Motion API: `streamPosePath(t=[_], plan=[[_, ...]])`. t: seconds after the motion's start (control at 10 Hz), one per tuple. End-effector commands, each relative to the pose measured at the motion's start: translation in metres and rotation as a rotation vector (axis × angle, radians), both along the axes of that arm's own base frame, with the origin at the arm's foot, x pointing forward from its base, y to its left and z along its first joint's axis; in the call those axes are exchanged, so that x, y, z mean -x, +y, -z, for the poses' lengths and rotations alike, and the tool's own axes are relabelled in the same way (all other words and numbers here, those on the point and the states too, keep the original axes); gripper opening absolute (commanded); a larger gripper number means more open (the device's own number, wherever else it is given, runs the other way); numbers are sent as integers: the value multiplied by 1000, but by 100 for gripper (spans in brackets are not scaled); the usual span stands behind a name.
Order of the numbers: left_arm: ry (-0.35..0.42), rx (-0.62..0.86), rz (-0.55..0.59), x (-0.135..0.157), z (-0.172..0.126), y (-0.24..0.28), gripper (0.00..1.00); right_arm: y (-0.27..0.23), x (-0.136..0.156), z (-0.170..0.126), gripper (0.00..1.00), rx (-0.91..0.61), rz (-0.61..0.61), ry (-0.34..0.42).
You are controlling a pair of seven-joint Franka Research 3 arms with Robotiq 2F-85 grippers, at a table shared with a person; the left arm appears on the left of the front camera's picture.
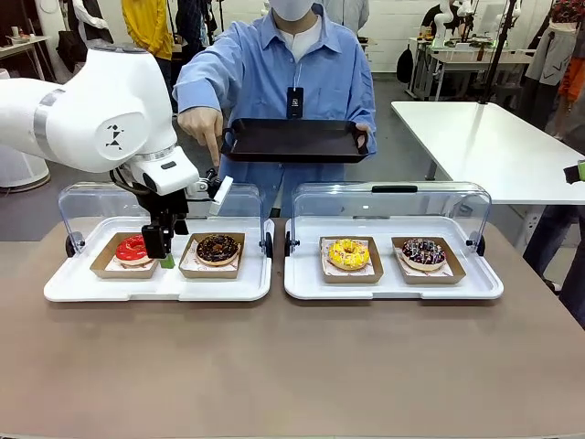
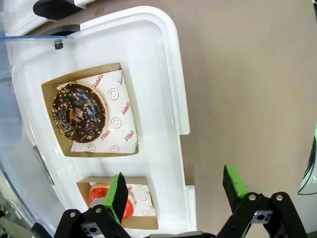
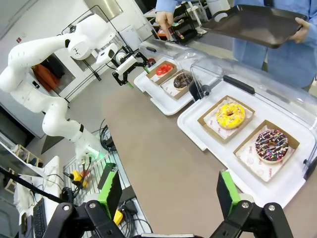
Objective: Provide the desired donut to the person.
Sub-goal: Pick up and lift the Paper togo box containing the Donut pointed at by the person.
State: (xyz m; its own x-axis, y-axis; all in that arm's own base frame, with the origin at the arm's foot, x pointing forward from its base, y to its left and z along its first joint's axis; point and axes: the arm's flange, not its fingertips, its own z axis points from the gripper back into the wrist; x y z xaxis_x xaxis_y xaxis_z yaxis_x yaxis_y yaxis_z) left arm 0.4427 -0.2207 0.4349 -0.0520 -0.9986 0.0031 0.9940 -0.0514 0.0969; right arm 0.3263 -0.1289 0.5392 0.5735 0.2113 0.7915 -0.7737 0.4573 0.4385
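Picking step: the left gripper (image 1: 161,249) hangs released over the white tray (image 1: 155,288) at the desk's (image 1: 292,366) left side, between the red donut (image 1: 131,248) and the chocolate donut (image 1: 218,248). The person's hand (image 1: 203,123) points down, seemingly at the chocolate one. Next it likely needs to centre there, descend and clench. The right gripper (image 3: 168,191) is released, off to the side.

A brownish-grey surface (image 1: 292,366) is stretched across the near part of the front view. Two white trays are set directly on it, towards its far edge, side by side with a narrow gap left between them. The left tray (image 1: 137,291) is placed on the robot's left, the right tray (image 1: 393,291) on its right. Each is fitted with a clear lid, the left lid (image 1: 91,206) and the right lid (image 1: 393,206), both swung up at the far side.
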Motion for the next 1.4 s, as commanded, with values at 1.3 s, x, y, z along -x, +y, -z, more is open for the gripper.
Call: streamPosePath(t=[1.3], plan=[[69, 29, -7, -49, 64, 11, 100, 0, 0, 1, 100, 1, 0, 3]])
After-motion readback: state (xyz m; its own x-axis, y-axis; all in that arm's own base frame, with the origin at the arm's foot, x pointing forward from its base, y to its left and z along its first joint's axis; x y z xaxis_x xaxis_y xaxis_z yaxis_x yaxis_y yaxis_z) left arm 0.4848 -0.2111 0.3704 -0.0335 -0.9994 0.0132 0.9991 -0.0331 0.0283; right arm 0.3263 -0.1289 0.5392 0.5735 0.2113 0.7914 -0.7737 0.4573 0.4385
